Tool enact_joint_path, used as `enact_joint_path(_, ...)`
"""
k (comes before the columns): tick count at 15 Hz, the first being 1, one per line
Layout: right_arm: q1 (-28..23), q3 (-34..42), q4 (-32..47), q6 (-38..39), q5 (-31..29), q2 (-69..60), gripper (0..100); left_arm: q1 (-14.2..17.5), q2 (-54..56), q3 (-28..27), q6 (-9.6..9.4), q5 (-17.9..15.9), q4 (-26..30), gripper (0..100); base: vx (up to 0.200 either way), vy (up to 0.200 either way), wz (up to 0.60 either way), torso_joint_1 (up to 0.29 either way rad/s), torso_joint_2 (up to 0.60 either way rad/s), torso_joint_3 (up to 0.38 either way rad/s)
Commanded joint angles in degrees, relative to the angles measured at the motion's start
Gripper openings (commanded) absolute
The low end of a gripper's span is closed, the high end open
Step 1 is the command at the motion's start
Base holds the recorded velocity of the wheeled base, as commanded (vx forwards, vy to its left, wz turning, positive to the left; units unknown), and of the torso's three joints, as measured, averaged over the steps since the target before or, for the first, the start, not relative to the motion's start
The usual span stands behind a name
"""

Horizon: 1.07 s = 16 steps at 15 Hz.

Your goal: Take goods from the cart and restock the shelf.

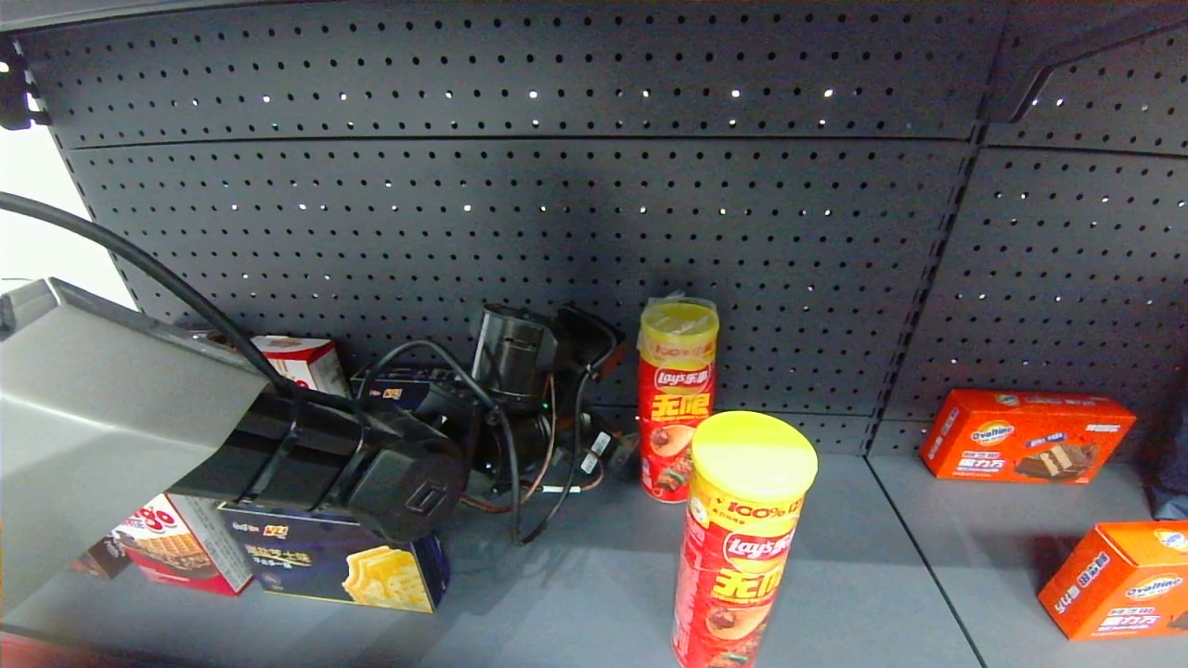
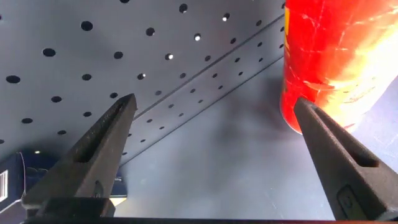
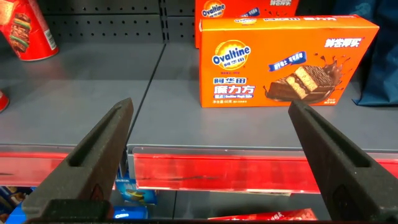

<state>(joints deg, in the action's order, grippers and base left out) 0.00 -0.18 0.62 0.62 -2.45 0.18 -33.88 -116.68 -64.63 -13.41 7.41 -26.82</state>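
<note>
Head view: left arm [image 1: 316, 455] reaches deep into the shelf [image 1: 575, 594], its wrist close to the pegboard back wall [image 1: 557, 204]. Rear chip can [image 1: 677, 399], red with a yellow lid, stands upright just beside the wrist, against the pegboard. Front chip can [image 1: 745, 547], same kind, upright, stands nearer the shelf edge and apart from the arm. Under and beside the arm lie a dark blue cracker box [image 1: 343, 561] and a red-and-white box [image 1: 176, 547]; a white-and-red box [image 1: 297, 362] sits behind the arm by the back wall.

Left wrist view: left gripper [image 2: 214, 102] is spread wide, holding nothing, fingers [image 2: 93, 149] aimed at the seam where shelf floor meets pegboard. The rear chip can [image 2: 329, 56] stands just outside one fingertip, near it; I cannot tell if they touch. Bare shelf floor lies between the fingers.

Right wrist view: right gripper [image 3: 210, 104] is also spread wide and holds nothing. It hangs in front of the shelf, outside the red price strip [image 3: 249, 171] on the front edge. Straight ahead of it on the shelf lies the near orange box [image 3: 286, 59]; the far orange box [image 3: 242, 9] sits behind that one. Blue packages [image 3: 127, 193] show below the shelf edge, under the gripper.

Head view places both orange boxes, near [image 1: 1114, 580] and far [image 1: 1026, 436], well apart from the left gripper, past the shelf's divider line.
</note>
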Motion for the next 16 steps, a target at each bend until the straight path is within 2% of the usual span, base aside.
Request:
enact_joint_path(1, 0.0, 0.0, 0.0, 0.0, 0.0, 0.1, 100, -0.1, 0.7, 0.0, -0.04, 0.6, -0.4, 100, 0.0, 0.0, 0.0, 0.0, 0.0, 0.0)
enact_joint_path(3, 0.0, 0.0, 0.0, 0.0, 0.0, 0.1, 100, -0.5, 5.7, 0.6, -0.21, 1.7, -0.3, 100, 0.0, 0.0, 0.0, 0.0, 0.0, 0.0)
enact_joint_path(5, 0.0, 0.0, 0.0, 0.0, 0.0, 0.1, 100, 0.9, 12.6, 2.7, -0.04, 4.3, -0.4, 100, 0.0, 0.0, 0.0, 0.0, 0.0, 0.0)
enact_joint_path(7, 0.0, 0.0, 0.0, 0.0, 0.0, 0.1, 100, 3.6, 23.2, 9.8, 0.05, 3.6, -0.4, 100, 0.0, 0.0, 0.0, 0.0, 0.0, 0.0)
enact_joint_path(9, 0.0, 0.0, 0.0, 0.0, 0.0, 0.1, 100, 5.0, 33.3, 17.4, 0.14, 0.7, -0.3, 100, 0.0, 0.0, 0.0, 0.0, 0.0, 0.0)
enact_joint_path(10, 0.0, 0.0, 0.0, 0.0, 0.0, 0.1, 100, 5.3, 36.2, 19.7, -0.04, 0.6, -0.3, 100, 0.0, 0.0, 0.0, 0.0, 0.0, 0.0)
enact_joint_path(11, 0.0, 0.0, 0.0, 0.0, 0.0, 0.1, 100, 5.7, 40.6, 24.1, -0.56, 1.4, -0.1, 100, 0.0, 0.0, 0.0, 0.0, 0.0, 0.0)
enact_joint_path(13, 0.0, 0.0, 0.0, 0.0, 0.0, 0.1, 100, 7.0, 45.7, 31.0, -0.48, 3.9, -0.4, 100, 0.0, 0.0, 0.0, 0.0, 0.0, 0.0)
enact_joint_path(15, 0.0, 0.0, 0.0, -0.4, 0.8, 0.1, 100, 9.1, 51.0, 37.0, -0.65, 3.9, -0.4, 100, 0.0, 0.0, 0.0, 0.0, 0.0, 0.0)
enact_joint_path(16, 0.0, 0.0, 0.0, -0.3, 0.8, 0.1, 100, 9.4, 52.6, 38.4, -0.56, 4.0, -0.3, 100, 0.0, 0.0, 0.0, 0.0, 0.0, 0.0)
